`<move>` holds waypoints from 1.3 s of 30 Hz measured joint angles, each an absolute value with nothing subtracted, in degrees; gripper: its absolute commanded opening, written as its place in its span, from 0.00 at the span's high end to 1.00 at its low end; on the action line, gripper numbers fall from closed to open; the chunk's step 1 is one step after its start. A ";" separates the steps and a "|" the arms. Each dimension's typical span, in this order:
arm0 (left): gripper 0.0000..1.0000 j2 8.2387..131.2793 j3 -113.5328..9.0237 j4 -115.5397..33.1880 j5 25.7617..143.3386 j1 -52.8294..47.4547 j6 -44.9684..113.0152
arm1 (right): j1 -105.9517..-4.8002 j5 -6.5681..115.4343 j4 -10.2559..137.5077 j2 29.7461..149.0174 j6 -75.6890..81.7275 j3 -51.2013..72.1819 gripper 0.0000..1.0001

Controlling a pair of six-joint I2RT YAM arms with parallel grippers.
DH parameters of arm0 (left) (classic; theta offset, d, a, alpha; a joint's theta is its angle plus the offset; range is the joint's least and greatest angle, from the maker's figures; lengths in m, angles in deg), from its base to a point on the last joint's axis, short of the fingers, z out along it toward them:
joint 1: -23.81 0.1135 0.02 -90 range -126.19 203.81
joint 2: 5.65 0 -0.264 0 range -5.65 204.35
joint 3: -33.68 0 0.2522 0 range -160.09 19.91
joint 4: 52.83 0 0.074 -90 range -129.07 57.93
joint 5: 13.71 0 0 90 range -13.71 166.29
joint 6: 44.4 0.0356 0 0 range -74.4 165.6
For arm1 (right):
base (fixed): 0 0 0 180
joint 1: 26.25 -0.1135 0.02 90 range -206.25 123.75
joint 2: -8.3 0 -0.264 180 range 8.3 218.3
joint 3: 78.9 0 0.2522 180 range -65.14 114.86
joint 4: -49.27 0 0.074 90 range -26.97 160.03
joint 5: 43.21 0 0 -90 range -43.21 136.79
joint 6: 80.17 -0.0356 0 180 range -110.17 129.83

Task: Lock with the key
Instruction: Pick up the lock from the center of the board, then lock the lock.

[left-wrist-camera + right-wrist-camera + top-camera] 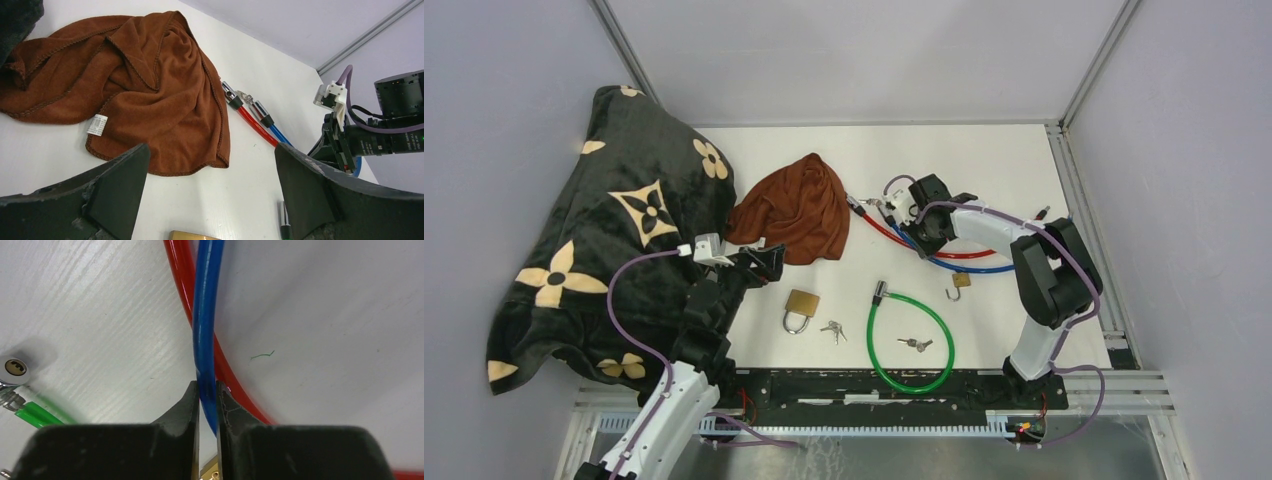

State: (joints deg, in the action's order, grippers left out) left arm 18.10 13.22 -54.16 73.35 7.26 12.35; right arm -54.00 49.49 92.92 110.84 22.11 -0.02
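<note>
The dark patterned blanket point(614, 240) heaped on the left and the brown cloth point(794, 210) beside it lay clear of the work, though the cloth's edge sat near the ends of the red cable point(879, 226) and blue cable point(969, 268). A hard pull could have dragged those ends into the folds. The right gripper point(206, 390) was pinched on the blue cable just where it crossed over the red one, right of centre on the table. Lifting from there risked snagging the red cable, or letting the smooth plastic slide out of so narrow a grip. The left gripper point(764, 262) hovered spread wide and empty near the cloth. The green cable point(950, 345) looped at the near edge, and a brass padlock point(802, 303) lay left of it. Two sets of keys, one point(833, 331) just beside the padlock and another point(915, 344) inside the green loop, invited a wrong pick (which fits which lock I cannot tell).
</note>
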 measured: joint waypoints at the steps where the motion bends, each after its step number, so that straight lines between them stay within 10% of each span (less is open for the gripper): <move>1: 0.00 18.10 13.24 -54.16 73.37 7.28 12.37 | -53.95 49.80 92.92 111.06 22.52 0.07 0.99; 19: 0.08 21.75 11.62 -60.00 91.69 7.36 18.77 | -54.08 60.05 95.50 99.32 24.90 2.23 1.00; 25: 0.00 34.76 -6.32 -48.20 111.80 2.75 51.34 | -56.51 67.83 93.73 92.22 24.69 -1.86 1.00; 33: 0.01 54.93 -21.62 -29.16 107.03 -19.28 103.95 | -61.21 75.09 92.07 86.82 23.09 -8.55 1.00; 39: 0.29 63.80 -21.69 -28.59 101.02 -22.84 119.03 | -63.83 78.60 89.47 82.98 21.65 -11.47 1.00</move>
State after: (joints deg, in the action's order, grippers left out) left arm 63.80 -21.69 -28.59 101.02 -22.84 119.03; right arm -63.83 78.60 89.47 82.98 21.65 -11.47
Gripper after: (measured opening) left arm 0.820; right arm 0.025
